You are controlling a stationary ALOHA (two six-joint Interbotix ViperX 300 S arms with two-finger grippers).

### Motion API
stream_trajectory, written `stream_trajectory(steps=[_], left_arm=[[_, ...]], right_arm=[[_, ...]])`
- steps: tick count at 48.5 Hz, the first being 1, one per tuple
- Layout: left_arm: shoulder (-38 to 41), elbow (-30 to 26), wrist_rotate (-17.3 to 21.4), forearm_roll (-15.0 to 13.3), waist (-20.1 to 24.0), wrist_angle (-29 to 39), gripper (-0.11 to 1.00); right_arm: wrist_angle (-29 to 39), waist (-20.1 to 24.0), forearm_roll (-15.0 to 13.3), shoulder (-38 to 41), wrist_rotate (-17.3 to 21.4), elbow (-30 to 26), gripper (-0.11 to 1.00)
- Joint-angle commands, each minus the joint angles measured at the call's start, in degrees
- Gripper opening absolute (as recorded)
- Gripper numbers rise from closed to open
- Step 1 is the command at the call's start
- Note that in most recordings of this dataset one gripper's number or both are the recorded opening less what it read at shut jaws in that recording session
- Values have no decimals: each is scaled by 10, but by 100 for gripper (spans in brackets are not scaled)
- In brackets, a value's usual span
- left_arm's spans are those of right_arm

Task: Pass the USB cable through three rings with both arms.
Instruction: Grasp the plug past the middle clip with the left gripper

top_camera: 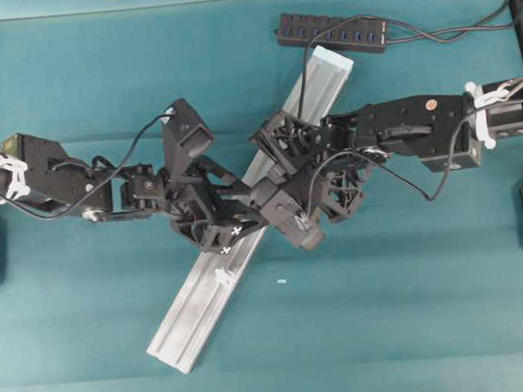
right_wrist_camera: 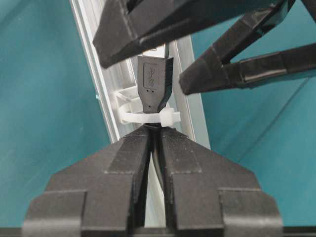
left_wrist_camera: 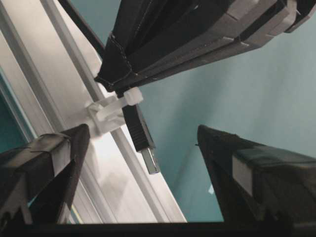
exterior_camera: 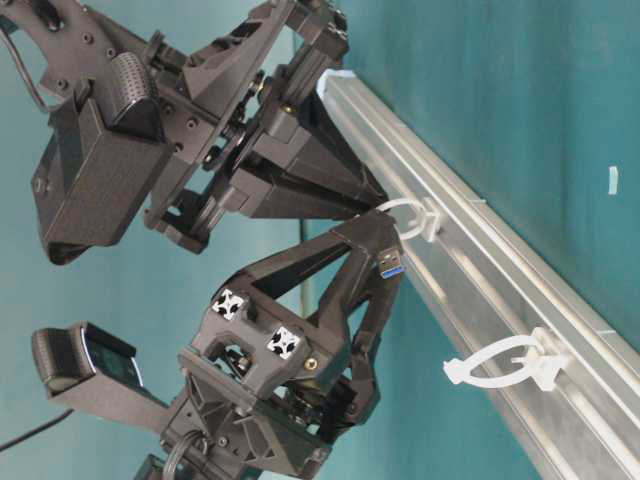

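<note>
Right gripper (right_wrist_camera: 154, 132) clenched on the USB cable (right_wrist_camera: 155, 84) just behind the middle ring (right_wrist_camera: 148, 117); plug protrudes through it. Left gripper (left_wrist_camera: 143, 148) spread around the plug. Light, limp cord: grasp the rigid plug.

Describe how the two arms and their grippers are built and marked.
Both arms are black and jointed. The left gripper and right gripper have tapering black fingers with taped pads. Each arm has white cable ties, thin black wiring and a boxy wrist camera. The left gripper carries white cross markers.

overhead down, table-level sideways, wrist views close on rail (top_camera: 216, 293)
</note>
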Motion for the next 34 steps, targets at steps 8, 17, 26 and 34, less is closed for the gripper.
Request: stream_trajectory(steps=[8, 17, 26, 34], left_arm=[[-5, -7, -1, 2, -4, 3, 87], [-4, -11, -1, 2, -4, 0, 73], [0, -23, 0, 2, -10, 0, 33], [0, -23, 0, 2, -10, 3, 15]], right_arm=[[-4, 4, 2, -2, 8, -3, 9], [-2, 4, 2, -2, 8, -3, 9], [-3, 4, 2, -2, 8, -3, 9], [-2, 4, 2, -2, 8, -3, 9]])
